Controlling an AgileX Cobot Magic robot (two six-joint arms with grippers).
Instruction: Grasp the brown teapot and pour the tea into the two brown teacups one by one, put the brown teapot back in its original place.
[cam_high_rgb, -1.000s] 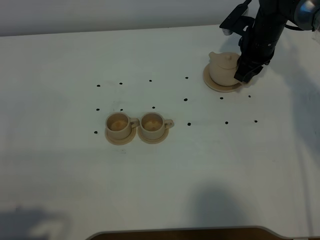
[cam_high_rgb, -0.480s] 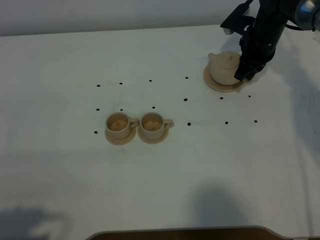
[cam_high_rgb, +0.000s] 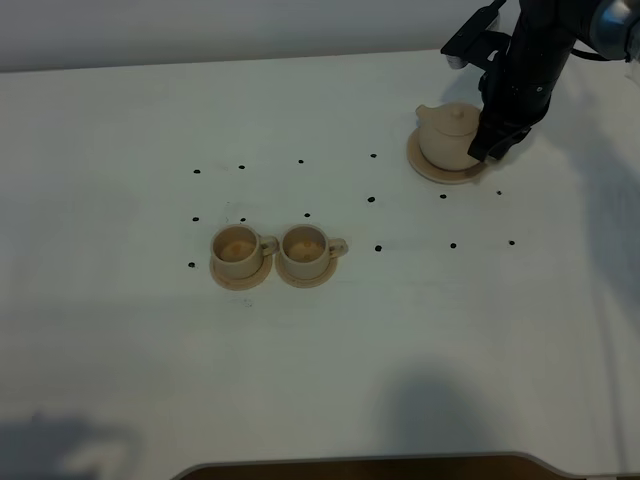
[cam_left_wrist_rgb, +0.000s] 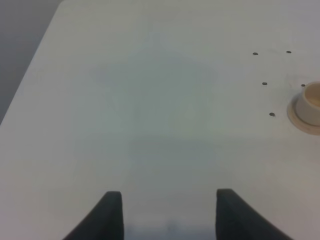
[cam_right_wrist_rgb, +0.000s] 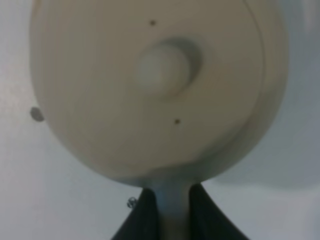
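The brown teapot stands upright on its wide tan saucer at the back right of the table. My right gripper is at the teapot's right side. In the right wrist view the teapot's lid fills the frame, and the gripper is shut on the loop handle. The two brown teacups sit side by side on small saucers left of centre, both holding tan liquid. My left gripper is open and empty over bare table; one cup shows at that view's edge.
The white table carries a grid of small black dots between the cups and the teapot. A dark edge runs along the front of the table. The table's far left edge shows in the left wrist view.
The right gripper has shifted very slightly at the teapot's handle. The teapot stays on its saucer and the cups have not moved.
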